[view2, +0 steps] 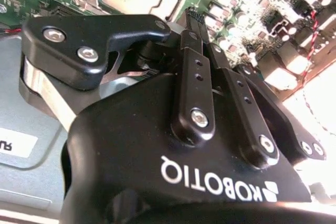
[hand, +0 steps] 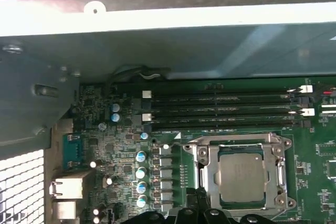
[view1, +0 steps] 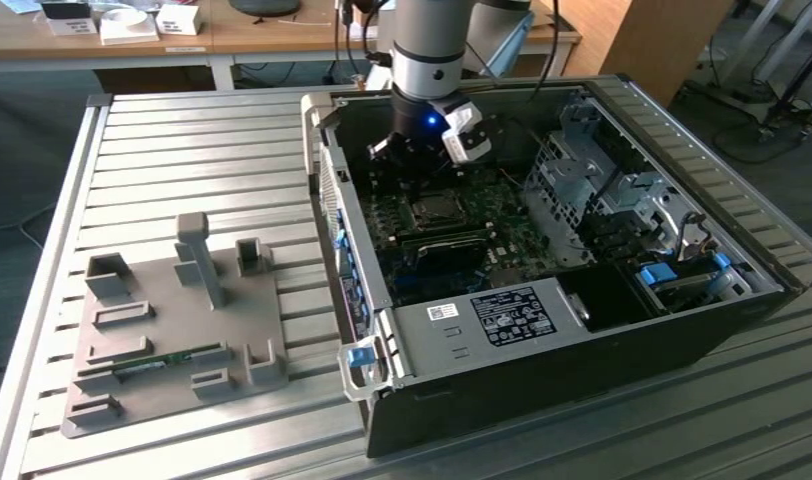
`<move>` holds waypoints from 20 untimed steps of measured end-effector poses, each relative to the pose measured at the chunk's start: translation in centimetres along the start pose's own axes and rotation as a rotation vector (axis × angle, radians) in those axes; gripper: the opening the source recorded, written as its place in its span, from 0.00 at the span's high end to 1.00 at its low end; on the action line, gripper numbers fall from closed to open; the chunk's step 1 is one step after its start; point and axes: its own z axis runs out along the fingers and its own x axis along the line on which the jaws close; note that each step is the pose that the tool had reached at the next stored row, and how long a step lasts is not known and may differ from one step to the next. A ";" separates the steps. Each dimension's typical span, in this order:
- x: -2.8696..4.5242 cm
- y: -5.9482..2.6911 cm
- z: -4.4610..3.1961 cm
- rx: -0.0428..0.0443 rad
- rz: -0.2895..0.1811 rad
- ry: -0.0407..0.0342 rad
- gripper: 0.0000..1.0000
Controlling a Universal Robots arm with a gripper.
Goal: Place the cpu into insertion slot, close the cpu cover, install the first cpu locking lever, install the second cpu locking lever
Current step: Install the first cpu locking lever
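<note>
Black computer case (view1: 580, 380) lies open on its side. The arm (view1: 430, 50) drops straight down into the case's far end, wrist vertical. Gripper (view2: 192, 19) is narrow, fingertips together, low over the motherboard (hand: 121, 150). cpu cover (hand: 206, 174) lies flat, framing the seated cpu (hand: 242, 177) just beside the gripper.

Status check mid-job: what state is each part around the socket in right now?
cpu: lying flat, metal top up.
cpu cover: lowered flat, framing the cpu.
pincer: hovering low over the motherboard, beside the cover.
computer case: on its side, panel off, open upward.
</note>
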 end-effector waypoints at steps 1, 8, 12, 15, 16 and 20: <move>0.12 -0.02 -0.01 0.0001 0.000 -0.0003 0.89; 0.81 -0.29 -0.05 -0.0002 0.000 -0.0049 0.89; 1.16 -0.53 -0.08 -0.0004 0.000 -0.0084 0.89; 1.42 -0.68 -0.10 -0.0005 0.000 -0.0123 0.89; 1.51 -0.72 -0.11 -0.0005 0.000 -0.0136 0.89; 1.59 -0.73 -0.11 -0.0006 0.000 -0.0147 0.89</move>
